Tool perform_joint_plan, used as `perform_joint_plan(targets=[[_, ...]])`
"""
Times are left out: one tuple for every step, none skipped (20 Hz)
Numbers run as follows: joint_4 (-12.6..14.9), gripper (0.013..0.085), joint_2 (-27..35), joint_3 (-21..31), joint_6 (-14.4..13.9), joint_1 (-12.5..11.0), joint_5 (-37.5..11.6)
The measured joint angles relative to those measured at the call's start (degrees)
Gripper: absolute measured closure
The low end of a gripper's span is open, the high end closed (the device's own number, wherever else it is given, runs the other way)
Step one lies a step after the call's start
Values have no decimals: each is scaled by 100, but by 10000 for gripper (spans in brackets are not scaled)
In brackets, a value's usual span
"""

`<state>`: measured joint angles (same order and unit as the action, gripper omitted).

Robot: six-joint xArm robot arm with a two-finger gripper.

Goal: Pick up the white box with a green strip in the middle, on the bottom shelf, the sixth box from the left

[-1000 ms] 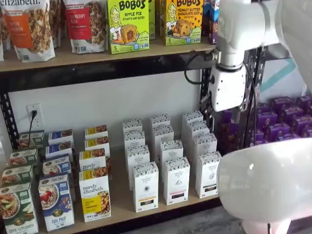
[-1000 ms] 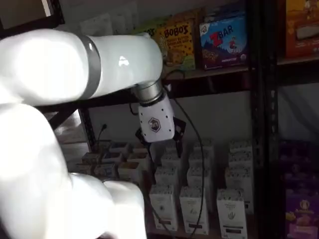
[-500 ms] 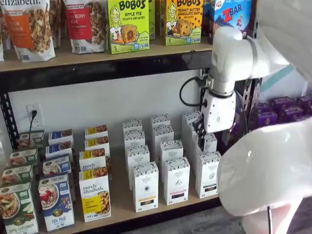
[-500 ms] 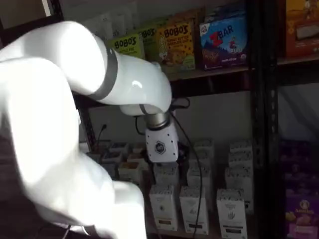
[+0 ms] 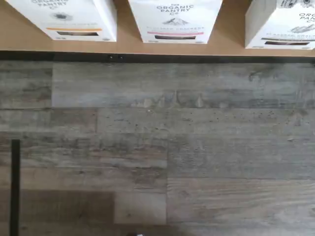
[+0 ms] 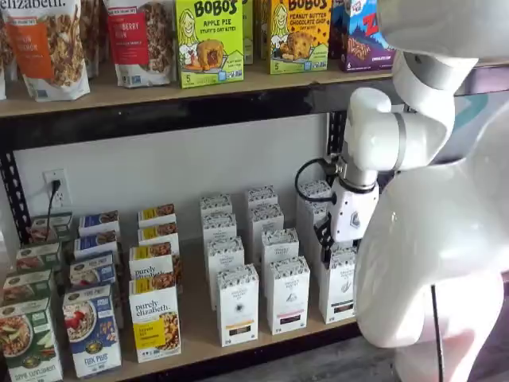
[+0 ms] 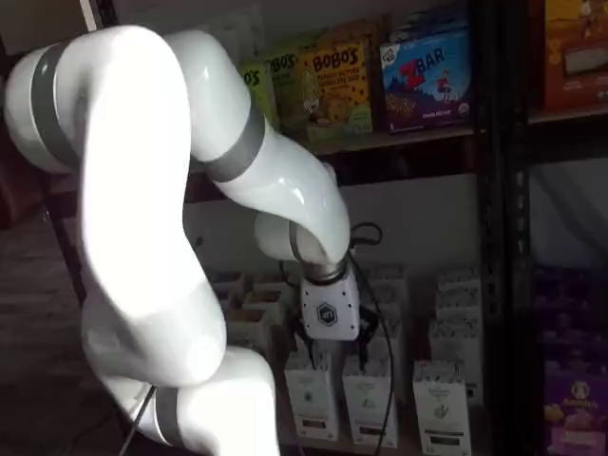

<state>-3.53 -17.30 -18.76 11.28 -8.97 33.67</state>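
Observation:
The white box (image 6: pixel 339 285) with the dark greenish strip stands at the front of the rightmost column of white cartons on the bottom shelf (image 6: pixel 199 333). It also shows in a shelf view (image 7: pixel 440 410) and in the wrist view (image 5: pixel 283 23). My gripper (image 6: pixel 324 242) hangs in front of that column, just above and left of the box, not touching it. Its black fingers show side-on, so a gap cannot be made out. In a shelf view the gripper (image 7: pixel 329 346) sits low over the front cartons. The wrist view looks down on the shelf's black rail (image 5: pixel 147 57) and the floor.
White cartons with a yellowish strip (image 5: pixel 74 19) and a reddish strip (image 5: pixel 174 22) stand beside the target. Granola boxes (image 6: pixel 155 318) fill the shelf's left. The upper shelf (image 6: pixel 159 103) holds Bobo's boxes. A black upright (image 7: pixel 499 237) stands at the right. My own white arm (image 6: pixel 429 270) hides the right side.
The arm has swung down and left. The gripper dropped from just under the upper shelf to the level of the white cartons' tops.

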Motion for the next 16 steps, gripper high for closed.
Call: perform_joint_plan(targets=[[45,130,130,-32,-12,-19,-100],[147,130,319,-81,-67,-45,-240],[243,130,490,-130,-125,-66,-378],[307,130,626,-173,-162,-82,-471],[363,130,750,-222,-194,-97,-541],[377,130,912,-292,-187,-114,-598],[391,130,1091,-367,-183,-130,-678],[382,130,1264,-425,-166,-136,-791],[362,130,1436,-493,-147,-136,-893],[338,130,1609,-567,-125,-133,-980],[251,130,1779,-641,-52,-123,-1072],[250,130,1898,-696,-55,-118,-1151],[218,130,2046,-759,-27,-112,-1265],[150,130,2157,-811,34,-106,-1363],[66,130,2271,-861,109,-101,-1470],[133,130,2400,-927,54,-108,-1578]])
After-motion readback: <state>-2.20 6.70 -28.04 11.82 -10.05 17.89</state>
